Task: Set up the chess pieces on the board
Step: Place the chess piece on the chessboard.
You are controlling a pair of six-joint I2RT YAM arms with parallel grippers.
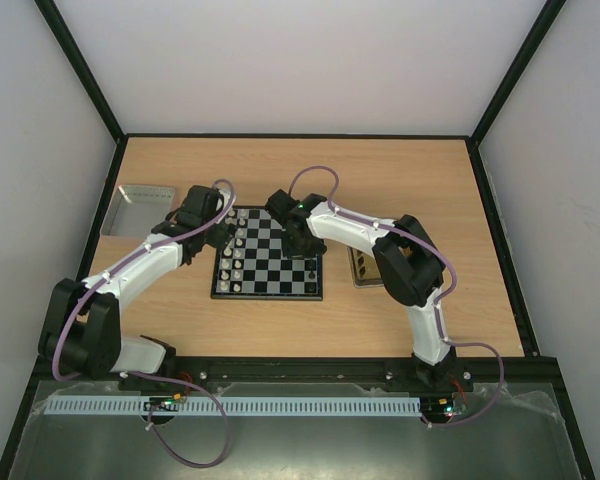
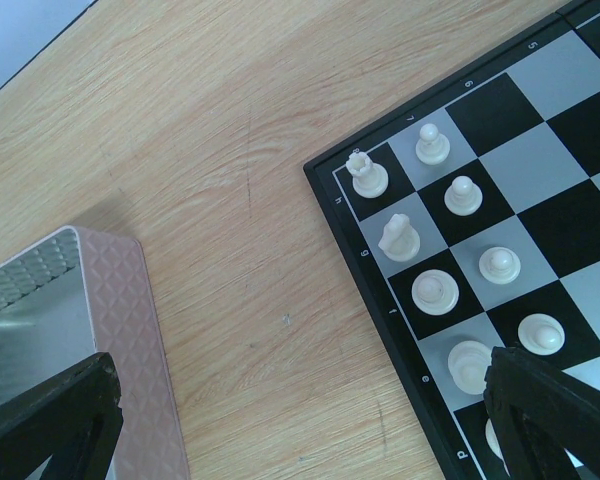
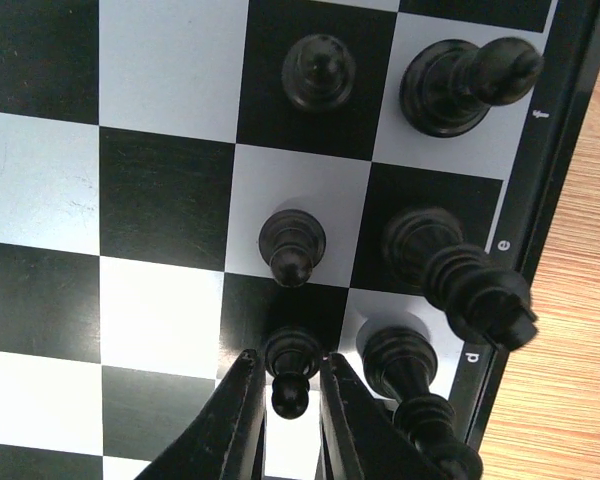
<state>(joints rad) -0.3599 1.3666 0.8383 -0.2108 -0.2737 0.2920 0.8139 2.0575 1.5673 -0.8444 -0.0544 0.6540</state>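
Note:
The board (image 1: 268,294) lies mid-table. White chess pieces (image 1: 238,256) line its left columns and black ones its right edge. In the right wrist view my right gripper (image 3: 288,375) straddles a black pawn (image 3: 292,352) that stands upright on a dark square beside taller black pieces (image 3: 405,362). Its fingers (image 3: 236,410) stand slightly apart, with thin gaps beside the pawn's head. My left gripper (image 2: 300,435) hovers wide open over bare wood at the board's left edge, holding nothing. White pawns (image 2: 462,195), a white rook (image 2: 367,175) and a white knight (image 2: 399,237) show there.
A pink box with quilted sides sits at the far left of the table, its corner (image 2: 75,330) under my left finger. A small tray (image 1: 363,270) lies right of the board, partly hidden by the right arm. Walls enclose the table.

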